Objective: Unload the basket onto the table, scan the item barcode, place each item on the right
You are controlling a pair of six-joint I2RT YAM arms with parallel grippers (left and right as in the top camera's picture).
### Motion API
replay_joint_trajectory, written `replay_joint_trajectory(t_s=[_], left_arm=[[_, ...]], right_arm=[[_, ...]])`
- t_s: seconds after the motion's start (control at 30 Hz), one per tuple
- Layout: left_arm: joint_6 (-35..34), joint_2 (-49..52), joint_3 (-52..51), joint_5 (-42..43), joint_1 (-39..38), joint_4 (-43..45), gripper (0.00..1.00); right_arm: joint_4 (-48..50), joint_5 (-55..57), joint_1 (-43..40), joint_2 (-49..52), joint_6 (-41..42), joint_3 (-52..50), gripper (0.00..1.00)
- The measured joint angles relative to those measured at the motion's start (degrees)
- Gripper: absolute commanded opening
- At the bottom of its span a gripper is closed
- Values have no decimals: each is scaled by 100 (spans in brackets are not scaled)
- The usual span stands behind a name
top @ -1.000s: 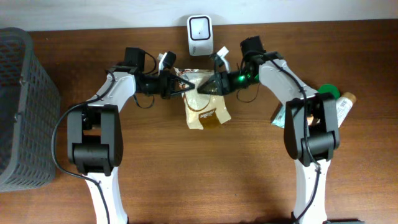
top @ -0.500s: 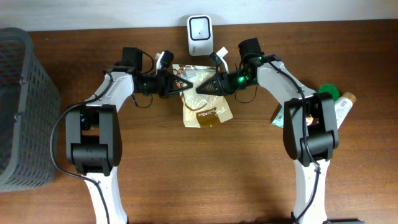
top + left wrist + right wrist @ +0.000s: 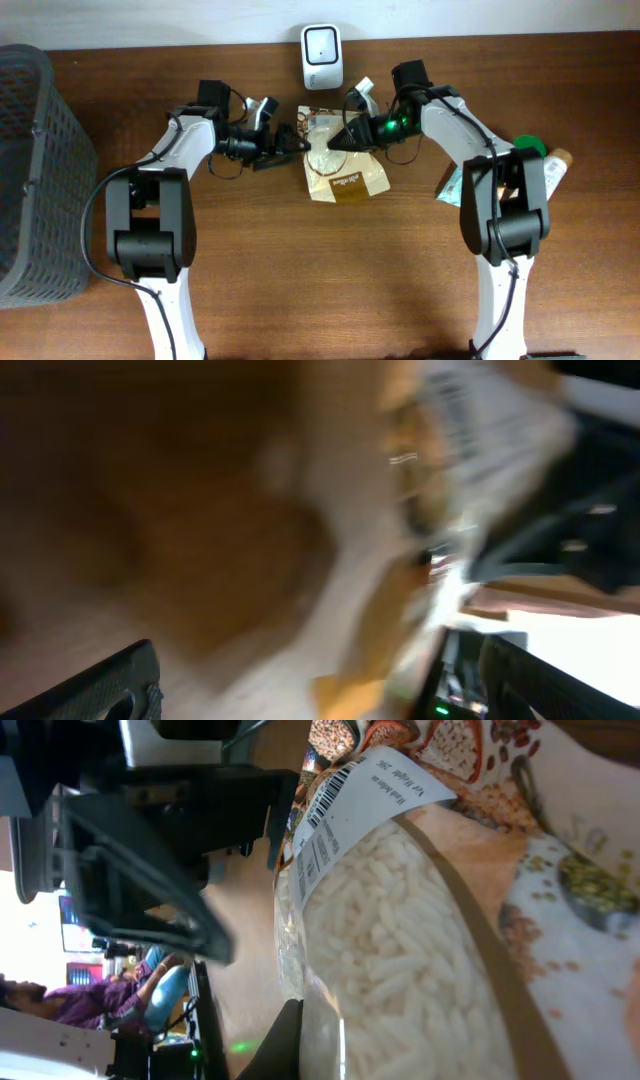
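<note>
Rice pouch [image 3: 346,172] is held up off the table [image 3: 320,280] by the right gripper just below the scanner [image 3: 321,43] & slightly to its right, shifted rightward vs. a sec ago. At the pouch's top-left corner, below-left of the scanner, the left fingers [image 3: 284,152] had been pinching it; they've let go & now stand wide apart w/ nothing in them, while the right fingers [image 3: 346,138] are clamped tight on its rice-filled middle. Right wrist cam shows the white barcode label [image 3: 345,815] on the clear rice-filled front; left wrist cam is too blurred to read.
</note>
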Motion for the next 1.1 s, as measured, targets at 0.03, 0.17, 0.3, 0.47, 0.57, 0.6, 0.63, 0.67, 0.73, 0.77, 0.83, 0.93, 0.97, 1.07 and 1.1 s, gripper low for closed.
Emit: replay_joint_trajectory(t_s=[0.03,0.17,0.3,0.47,0.57,0.6,0.63,0.67,0.73,0.77,0.83,0.93,0.97,1.07,1.1], left_arm=[[2,0,0,-170,26,-9,99],[2,0,0,-654,225,-26,99],[2,0,0,-1110,671,-105,99],[11,-11,42,-1550,1239,-238,99],[11,-59,68,-1954,1421,-240,99],[13,-90,74,-2190,1473,-240,99],[13,-111,76,-2352,1495,-238,99],[13,-127,79,-2479,1502,-238,99],[13,-155,103,-2863,1510,-238,99],[13,-162,109,-2977,1513,-236,99],[13,-173,116,-3169,1513,-236,99],[15,-175,131,-3338,1513,-236,99],[13,-175,131,-3364,1513,-236,99],[13,-179,133,-3447,1513,-234,99],[15,-181,133,-3453,1513,-236,99]], right_arm=[[-59,7,-37,-4,-28,33,4],[-428,275,-122,-214,-236,214,4],[-516,962,-109,-802,-426,581,4],[-518,374,-105,-1252,-605,1054,4],[-675,-11,-105,-1408,-874,1126,4],[-776,-50,-105,-1438,-992,1126,4],[-892,-92,-105,-1475,-1121,1126,4],[-986,-107,-105,-1506,-1237,1126,4],[-1139,-120,-105,-1620,-1445,1126,4],[-1185,-122,-105,-1687,-1515,1126,4],[-1281,-116,-105,-1858,-1596,1126,4],[-1497,337,-59,-2127,-1609,1128,4],[-1519,555,-15,-2205,-1561,1128,4],[-1381,1832,341,-2317,-1189,1202,4],[-1307,2262,470,-2317,-1062,1224,4]])
